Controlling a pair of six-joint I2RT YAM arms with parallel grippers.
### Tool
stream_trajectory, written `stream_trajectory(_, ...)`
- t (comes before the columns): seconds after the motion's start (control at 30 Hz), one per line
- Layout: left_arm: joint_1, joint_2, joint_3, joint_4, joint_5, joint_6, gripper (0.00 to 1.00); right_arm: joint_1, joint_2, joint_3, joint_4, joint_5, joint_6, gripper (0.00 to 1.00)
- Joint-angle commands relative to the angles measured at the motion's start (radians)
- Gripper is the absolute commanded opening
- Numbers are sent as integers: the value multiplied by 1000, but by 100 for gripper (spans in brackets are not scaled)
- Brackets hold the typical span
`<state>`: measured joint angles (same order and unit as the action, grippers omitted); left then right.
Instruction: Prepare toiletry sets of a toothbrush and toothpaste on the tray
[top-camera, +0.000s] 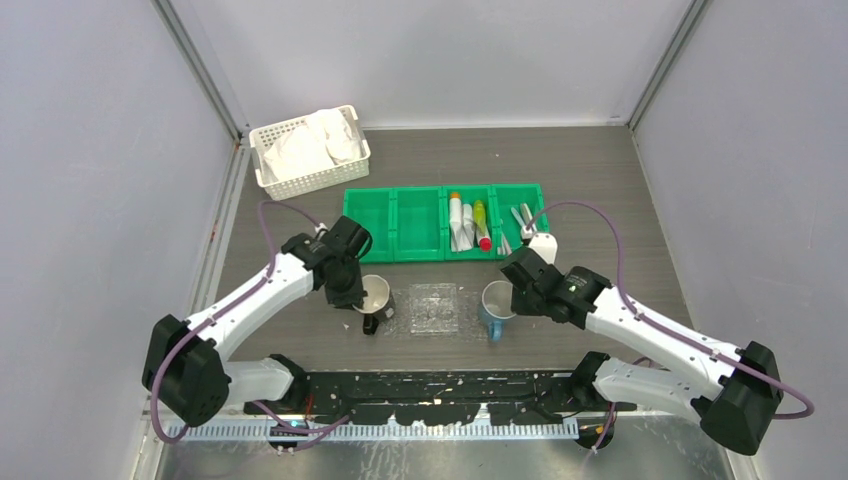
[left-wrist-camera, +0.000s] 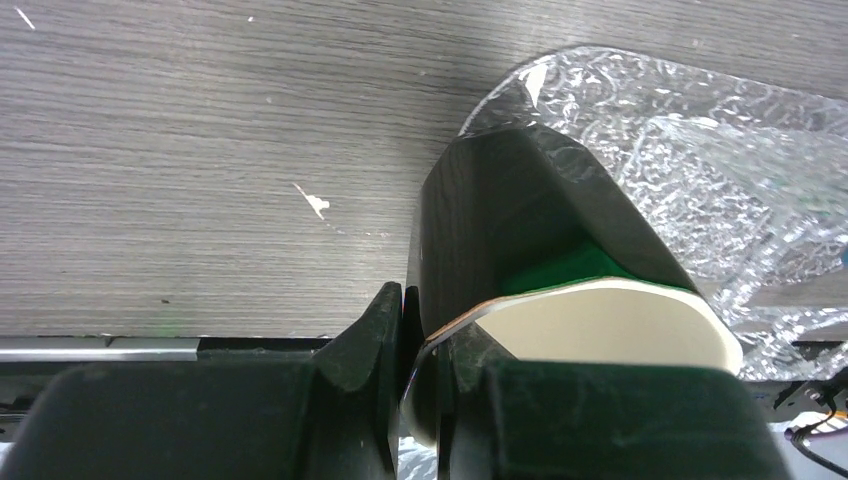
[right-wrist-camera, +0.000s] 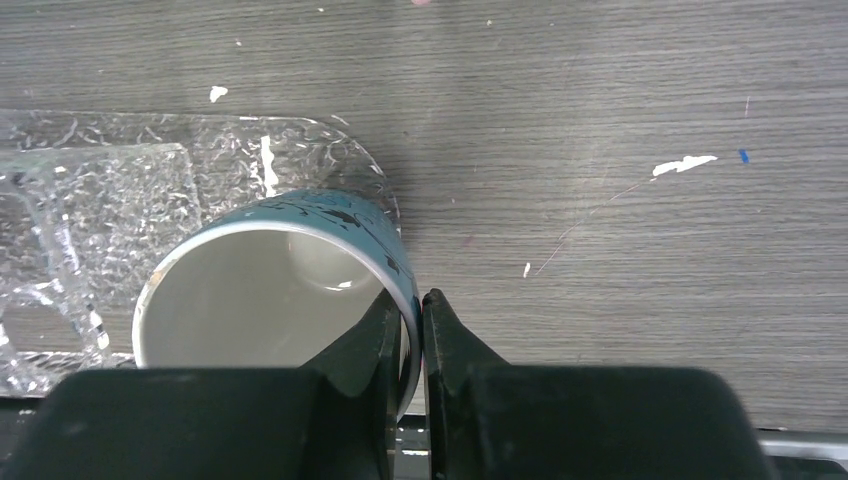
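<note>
You are looking at a grey table (top-camera: 600, 180). At the far left a white basket (top-camera: 310, 182) is sitting with white cloths (top-camera: 305, 148) lying in it. Your left gripper (top-camera: 350, 290) is pinching the wall of the black mug (top-camera: 377, 296). In the left wrist view, the left gripper (left-wrist-camera: 415, 340) is clenching the thin rim, with one finger on the outside and one on the white inside of the black mug (left-wrist-camera: 520, 200). That mug is sitting just beside the left edge of the tray (top-camera: 435, 308). The clear tray is lying flat in the middle, between the two mugs, and it is showing up as crinkly plastic in the left wrist view (left-wrist-camera: 700, 130) and in the right wrist view (right-wrist-camera: 100, 180). Behind it the green bin (top-camera: 365, 215) is sitting. Its third box from the left is holding the tubes, two white (top-camera: 456, 215) and one yellow-green (top-camera: 481, 222). Its last box is holding the toothbrushes (top-camera: 522, 220). So none of the sets are lying on the tray yet. Your right gripper (top-camera: 515, 285) is pinching the blue mug (top-camera: 493, 300), just beside the tray's right edge. In the right wrist view, the right gripper (right-wrist-camera: 412, 330) is clenching the right side of the rim, one finger inside the blue mug (right-wrist-camera: 330, 215) and one outside.
</note>
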<state>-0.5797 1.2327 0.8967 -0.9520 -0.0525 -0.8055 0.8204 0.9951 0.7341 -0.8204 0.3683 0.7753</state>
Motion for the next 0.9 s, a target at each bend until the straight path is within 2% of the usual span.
stream_trajectory(0.0, -33, -12, 89, -23, -6, 1, 1, 20, -6, 98, -2, 19, -9, 1)
stream_trajectory(0.4, -115, 77, 117, -14, -15, -23, 1, 83, 115, 141, -14, 29, -24, 1)
stream_trajectory(0.67, -129, 120, 131, 12, -9, -19, 1, 88, 119, 136, -16, 42, -27, 1)
stream_trajectory(0.87, -130, 128, 135, 7, -9, -20, 11, 89, 125, 129, -5, 36, -29, 3)
